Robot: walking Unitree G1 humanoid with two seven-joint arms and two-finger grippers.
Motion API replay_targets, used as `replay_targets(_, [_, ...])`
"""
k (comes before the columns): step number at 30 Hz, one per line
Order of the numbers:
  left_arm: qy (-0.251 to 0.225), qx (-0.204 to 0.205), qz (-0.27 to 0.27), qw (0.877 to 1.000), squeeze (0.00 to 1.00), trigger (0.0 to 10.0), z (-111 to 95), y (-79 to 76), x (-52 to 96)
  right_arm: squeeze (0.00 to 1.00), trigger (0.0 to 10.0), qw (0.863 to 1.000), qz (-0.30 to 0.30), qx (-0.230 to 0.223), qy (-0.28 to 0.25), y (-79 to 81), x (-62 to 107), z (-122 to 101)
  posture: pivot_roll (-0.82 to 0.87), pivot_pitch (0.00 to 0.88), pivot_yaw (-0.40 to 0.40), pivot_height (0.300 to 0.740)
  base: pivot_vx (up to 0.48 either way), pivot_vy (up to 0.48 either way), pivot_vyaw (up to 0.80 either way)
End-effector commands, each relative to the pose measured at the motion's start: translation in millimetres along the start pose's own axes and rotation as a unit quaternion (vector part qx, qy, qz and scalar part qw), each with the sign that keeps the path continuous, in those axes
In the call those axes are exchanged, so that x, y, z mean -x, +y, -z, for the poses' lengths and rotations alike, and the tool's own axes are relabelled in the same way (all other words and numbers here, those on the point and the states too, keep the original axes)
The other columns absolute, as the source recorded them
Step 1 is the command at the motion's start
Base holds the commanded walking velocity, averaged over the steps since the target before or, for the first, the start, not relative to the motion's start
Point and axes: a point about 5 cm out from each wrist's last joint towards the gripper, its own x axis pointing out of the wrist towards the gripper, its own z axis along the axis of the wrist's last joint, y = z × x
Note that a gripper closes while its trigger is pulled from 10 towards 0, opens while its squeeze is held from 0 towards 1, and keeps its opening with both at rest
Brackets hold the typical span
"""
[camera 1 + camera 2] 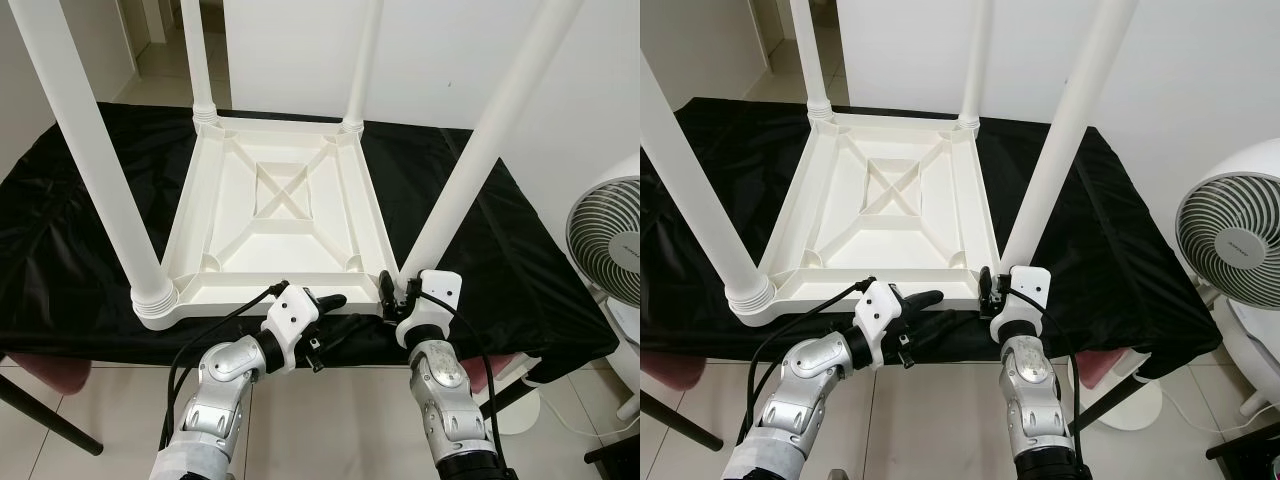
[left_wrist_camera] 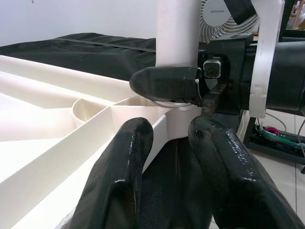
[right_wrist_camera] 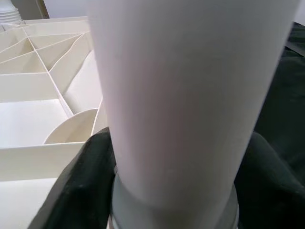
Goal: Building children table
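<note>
The right gripper point(image 1: 392, 292) has its jaws clamped around the base of the near-right leg point(image 1: 487, 135) of the upturned white children's table point(image 1: 275, 215), one black finger on each side of the leg where it meets the corner socket. The left gripper point(image 1: 330, 302) hovers just beside it at the table's near edge, jaws parted and holding nothing, its fingers point(image 2: 119, 186) pointing toward that same corner. The table lies upside down on a tabletop covered with a black cloth point(image 1: 505, 250), ribbed underside up, all four legs standing. A white fan point(image 1: 608, 240) stands on the floor to the right.
</note>
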Motion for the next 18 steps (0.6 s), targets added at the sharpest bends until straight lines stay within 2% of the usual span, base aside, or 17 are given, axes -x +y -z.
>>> replay_targets(1, [-0.003,0.001,-0.064,0.998,0.0,10.0,-0.5,5.8,-2.8,0.0,10.0,0.999,0.017,-0.013,0.043,-4.8,6.6,17.0,0.06,0.0,-0.045,0.74,0.0,0.0,0.0])
replay_targets(2, [-0.003,0.001,-0.064,0.998,0.0,10.0,-0.5,5.5,-3.0,1.0,10.0,0.999,0.007,-0.01,0.035,-7.6,6.4,13.6,0.06,0.0,-0.044,0.74,0.0,0.0,0.0])
replay_targets(3, [-0.003,0.001,-0.063,0.998,0.0,10.0,-0.6,4.9,-3.0,1.0,10.0,1.0,-0.018,-0.007,0.02,-13.0,4.8,7.9,0.06,0.0,-0.044,0.74,0.0,0.0,0.0])
replay_targets(6, [-0.003,0.002,-0.063,0.998,0.0,10.0,-0.6,4.5,-3.1,1.0,10.0,0.999,-0.039,-0.002,0.008,-17.0,3.3,2.6,0.06,0.0,-0.044,0.74,0.0,0.0,0.0])
replay_targets(9, [-0.002,0.002,-0.064,0.998,0.0,10.0,-0.4,4.8,-2.2,1.0,10.0,0.99,-0.138,0.022,-0.023,-26.8,-4.3,-15.3,0.06,0.0,-0.041,0.74,0.0,0.0,0.0])
replay_targets(14, [-0.002,0.002,-0.065,0.998,0.0,10.0,-0.5,5.3,-2.1,1.0,10.0,0.982,-0.184,0.032,-0.03,-29.8,-8.9,-22.9,0.06,0.0,-0.037,0.74,0.0,0.0,0.0])
replay_targets(16, [-0.002,0.003,-0.063,0.998,0.0,10.0,-0.5,4.8,-2.1,1.0,10.0,0.968,-0.243,0.054,-0.038,-29.5,-13.6,-30.8,0.06,0.0,-0.033,0.74,0.0,0.0,0.0])
replay_targets(18, [-0.002,0.002,-0.063,0.998,0.0,10.0,-0.6,4.6,-2.1,1.0,10.0,0.963,-0.26,0.059,-0.041,-29.2,-15.1,-33.2,0.06,0.0,-0.033,0.74,0.0,0.0,0.0])
